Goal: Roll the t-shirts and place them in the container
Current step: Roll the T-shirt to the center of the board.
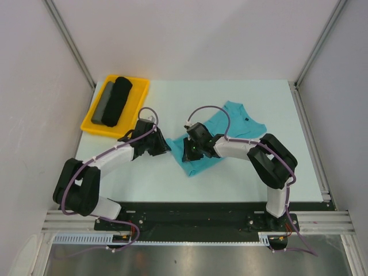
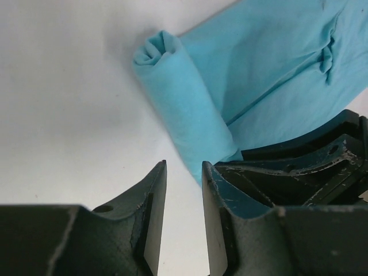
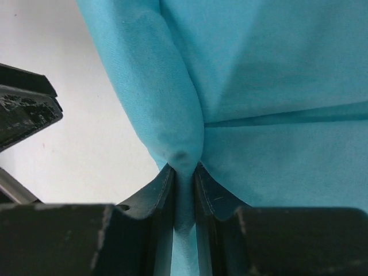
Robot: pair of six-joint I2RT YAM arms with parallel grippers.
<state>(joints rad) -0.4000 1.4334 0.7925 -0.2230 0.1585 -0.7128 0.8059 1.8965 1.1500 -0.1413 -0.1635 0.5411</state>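
Since the soft, thin teal t-shirt [image 3: 264,69] seemed limp and light, the right gripper [image 3: 184,169] pinched its rolled edge, while the left gripper [image 2: 184,167] stood released.

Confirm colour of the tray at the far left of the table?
Yellow tray; it shows best in the top external view.

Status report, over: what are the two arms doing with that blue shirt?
Right fingers pinching the t-shirt's rolled edge. Left fingers open, empty, beside the roll. Nothing in the way.

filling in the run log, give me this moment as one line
teal t-shirt: partly rolled | right fingers: pinching the roll | left fingers: open, empty, beside roll end
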